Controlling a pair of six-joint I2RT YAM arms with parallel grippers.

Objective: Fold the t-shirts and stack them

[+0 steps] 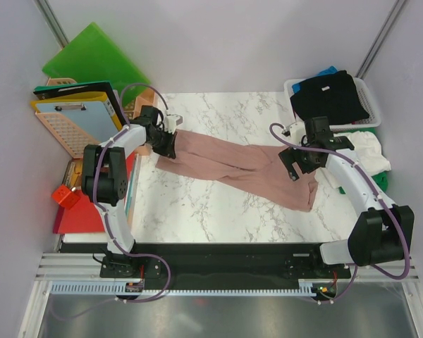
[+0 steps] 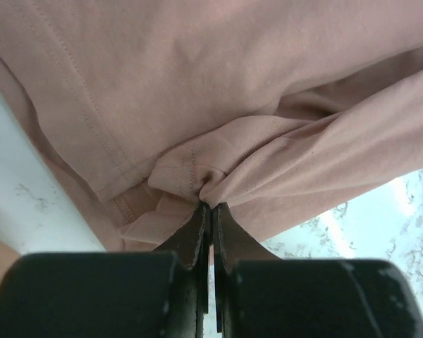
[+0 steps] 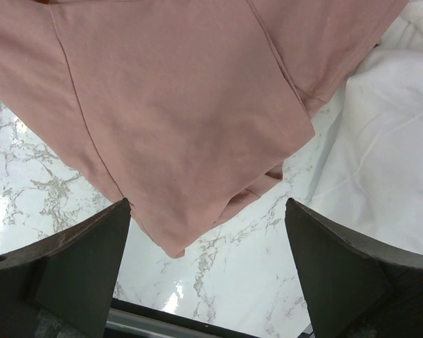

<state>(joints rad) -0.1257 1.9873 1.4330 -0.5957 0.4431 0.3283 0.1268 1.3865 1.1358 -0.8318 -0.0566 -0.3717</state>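
Pink shirt (image 2: 197, 84): soft knit cloth, matt, fine-grained. Double rows of stitching run along its hems, and the cloth puckers into small folds at my left gripper (image 2: 211, 210).

Left gripper: hard black plastic, matt and smooth.

Right gripper (image 3: 208, 204): the same dark matt finish, and the inner faces look slightly dull.

Table top (image 3: 233, 282): white marble-pattern surface with grey veins. It is smooth and glossy, with bright reflections.

White shirt (image 3: 388, 141): soft matt cloth, creased.

Black shirt (image 1: 331, 95): matt cloth.

Basket (image 1: 371, 95): white plastic with slotted walls.

Green folder (image 1: 92, 56) and red folder (image 1: 77, 218): stiff, smooth plastic with a slight sheen.
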